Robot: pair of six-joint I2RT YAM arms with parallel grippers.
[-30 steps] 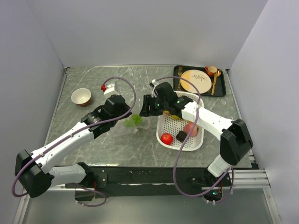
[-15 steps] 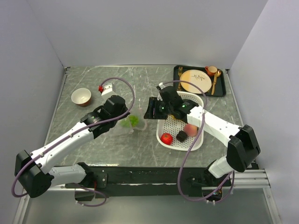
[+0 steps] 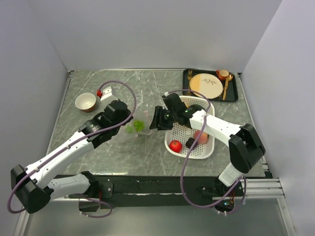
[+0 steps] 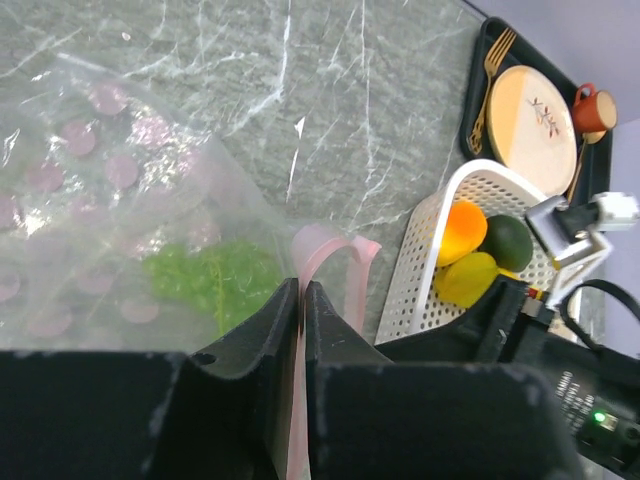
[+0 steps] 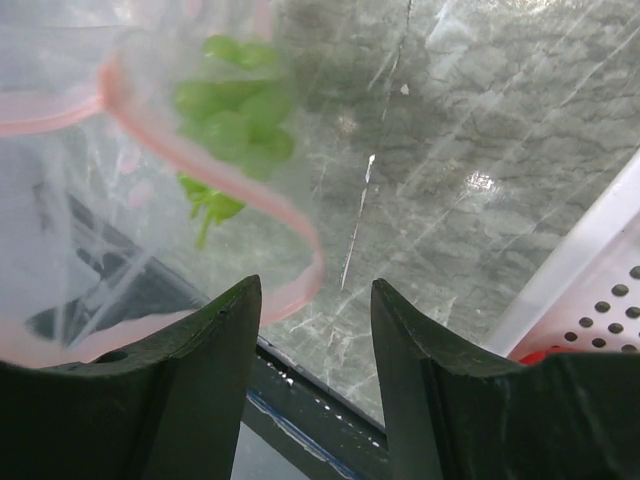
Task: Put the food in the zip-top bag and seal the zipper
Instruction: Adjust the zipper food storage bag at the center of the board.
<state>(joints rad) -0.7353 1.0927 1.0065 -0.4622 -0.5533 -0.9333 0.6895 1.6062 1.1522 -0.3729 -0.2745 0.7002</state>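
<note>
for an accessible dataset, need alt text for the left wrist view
The left gripper is shut on the pink zipper of a clear zip-top bag holding green grapes, on a marble table. Beside it, a white basket holds an orange mango, a dark green avocado and a yellow lemon.

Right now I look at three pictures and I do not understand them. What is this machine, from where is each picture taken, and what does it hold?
These are two robot arms bolted to a table. One picture looks down from above; the other two come from a camera on each wrist. The left pincer is shut on the pink zipper of a clear bag, which has green grapes inside. The right pincer is open and empty, near the bag's mouth. A white basket holds a tomato, a peach and other toy fruit. A bowl and a tray with a plate also stand on the table.
</note>
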